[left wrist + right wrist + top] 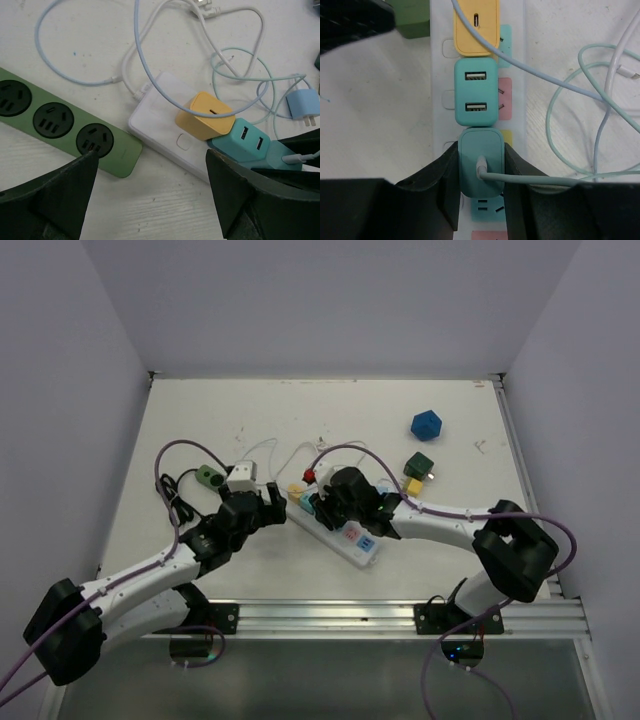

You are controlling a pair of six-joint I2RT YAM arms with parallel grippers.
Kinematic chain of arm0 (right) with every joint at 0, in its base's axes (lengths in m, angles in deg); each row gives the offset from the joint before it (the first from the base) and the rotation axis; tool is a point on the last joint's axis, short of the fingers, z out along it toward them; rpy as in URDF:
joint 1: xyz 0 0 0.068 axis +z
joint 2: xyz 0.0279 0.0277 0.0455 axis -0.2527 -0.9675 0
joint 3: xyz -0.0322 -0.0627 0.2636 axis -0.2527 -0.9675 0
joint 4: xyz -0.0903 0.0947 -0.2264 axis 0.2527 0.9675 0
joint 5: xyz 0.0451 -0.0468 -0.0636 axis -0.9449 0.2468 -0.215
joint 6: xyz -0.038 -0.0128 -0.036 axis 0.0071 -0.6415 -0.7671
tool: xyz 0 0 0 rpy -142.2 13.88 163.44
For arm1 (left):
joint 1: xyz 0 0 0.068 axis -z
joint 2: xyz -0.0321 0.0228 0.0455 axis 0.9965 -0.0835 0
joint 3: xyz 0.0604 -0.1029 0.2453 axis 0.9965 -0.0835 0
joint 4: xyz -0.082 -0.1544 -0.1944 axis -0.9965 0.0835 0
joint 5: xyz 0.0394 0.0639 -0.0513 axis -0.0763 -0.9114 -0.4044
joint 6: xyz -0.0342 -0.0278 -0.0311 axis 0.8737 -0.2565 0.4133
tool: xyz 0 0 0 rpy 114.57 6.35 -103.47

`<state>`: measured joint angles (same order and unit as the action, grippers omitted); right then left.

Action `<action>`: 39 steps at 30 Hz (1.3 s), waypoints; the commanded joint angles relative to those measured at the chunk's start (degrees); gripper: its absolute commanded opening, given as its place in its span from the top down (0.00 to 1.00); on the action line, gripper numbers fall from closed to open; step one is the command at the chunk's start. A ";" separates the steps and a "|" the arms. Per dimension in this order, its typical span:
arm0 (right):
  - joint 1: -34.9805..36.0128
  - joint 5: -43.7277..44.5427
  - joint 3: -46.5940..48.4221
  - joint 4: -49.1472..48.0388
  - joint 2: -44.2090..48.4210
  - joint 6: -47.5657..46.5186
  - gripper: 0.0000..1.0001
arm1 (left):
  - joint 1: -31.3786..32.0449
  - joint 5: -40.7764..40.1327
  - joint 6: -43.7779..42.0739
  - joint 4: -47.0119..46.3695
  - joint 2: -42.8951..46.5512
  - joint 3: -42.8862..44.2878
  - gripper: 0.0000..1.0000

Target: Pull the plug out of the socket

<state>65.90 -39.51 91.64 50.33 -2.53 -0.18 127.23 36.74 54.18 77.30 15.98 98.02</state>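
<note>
A white power strip [352, 537] lies at the table's middle, also in the right wrist view [437, 100] and the left wrist view [157, 117]. Three plugs sit in it in a row: a yellow one [475, 25], a teal USB one [475, 92], and a teal one with a pale green cable [480, 167]. My right gripper [480, 172] is shut on that cabled teal plug, one finger on each side; it also shows in the top view [328, 506]. My left gripper [150, 175] is open and empty, over bare table beside the strip's end, next to the yellow plug [205, 115].
A green power strip [50, 120] lies left of the white one. Loose white and pale cables [150, 75] loop behind the strips, with a light blue plug [304, 106]. A blue polyhedron [427, 425], a dark green plug [419, 462] and a yellow block [414, 485] lie at the back right.
</note>
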 commanded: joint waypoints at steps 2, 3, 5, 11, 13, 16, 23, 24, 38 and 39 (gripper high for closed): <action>0.15 -3.12 -1.35 -7.11 7.02 -1.76 1.00 | -0.27 5.12 -1.38 -12.16 -7.41 4.59 0.09; 0.06 -3.20 -1.71 -7.55 7.47 -1.76 1.00 | -0.18 5.38 -1.39 -13.21 -8.47 5.20 0.09; 0.15 -3.73 -2.67 -8.87 8.69 -1.76 1.00 | -0.18 5.82 -1.56 -14.00 -11.02 6.35 0.09; 0.06 -3.82 -3.64 -11.07 10.54 -0.71 1.00 | -0.18 6.70 -1.30 -15.41 -15.60 6.97 0.10; 0.06 -3.38 -3.64 -11.25 10.98 -0.53 1.00 | -0.18 6.70 -0.69 -16.03 -16.04 5.66 0.11; 0.06 -2.07 -3.64 -11.86 11.51 -0.26 1.00 | -0.18 6.62 0.19 -16.91 -16.57 3.28 0.11; -0.64 2.23 -3.29 -13.35 12.04 1.84 1.00 | -0.18 6.88 2.48 -18.93 -17.10 -1.38 0.12; -0.73 2.42 -3.47 -13.97 12.04 2.28 1.00 | -0.18 7.14 2.74 -19.62 -17.10 -2.34 0.12; -2.57 8.13 -6.54 -25.47 11.43 7.55 1.00 | -0.18 7.32 3.18 -21.83 -19.20 -4.46 0.12; -2.66 8.13 -6.89 -26.10 11.51 7.82 1.00 | -0.18 7.23 3.10 -21.83 -19.29 -4.46 0.12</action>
<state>64.24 -35.86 83.68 40.37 5.01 5.14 126.86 43.54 58.72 52.02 -1.96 95.18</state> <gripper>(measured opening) 0.359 0.886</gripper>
